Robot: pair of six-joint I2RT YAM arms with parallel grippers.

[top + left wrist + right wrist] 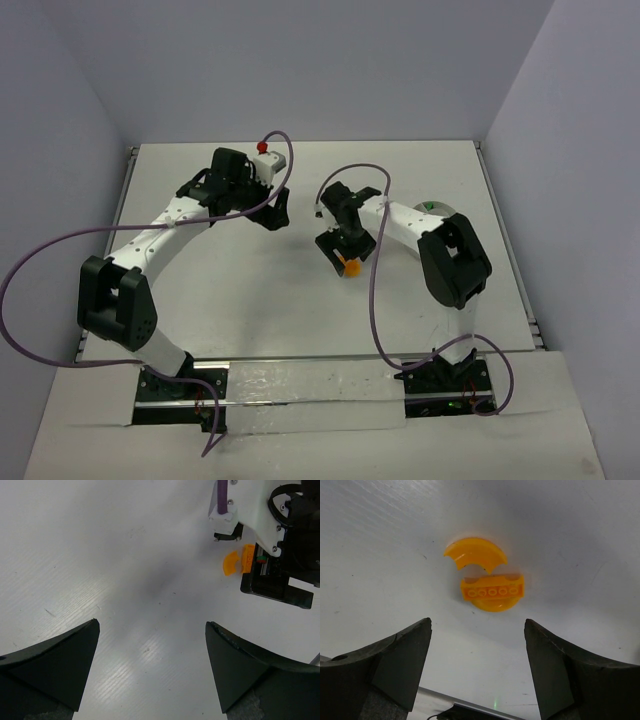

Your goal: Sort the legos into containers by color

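Two orange curved legos lie touching on the white table [250,290]. One is a plain arch piece [475,553] and the other a studded piece [492,592], whose single row of studs runs across the right wrist view. Both sit just ahead of the right gripper [477,667], centred between its fingers [395,665], which are spread wide with nothing in them. The studded piece's long axis lies along the line the jaws close on, so a straight descent would probably pinch it end to end. The left gripper [152,667] is also spread and empty, well apart over bare table, so the right arm is clearly nearer. The left wrist view catches the pieces only at its far edge, beside the other arm. Only the top view shows the white bowl [445,209] — half hidden behind the right arm, something green [428,207] inside — while the wrist view alone resolves the studs.
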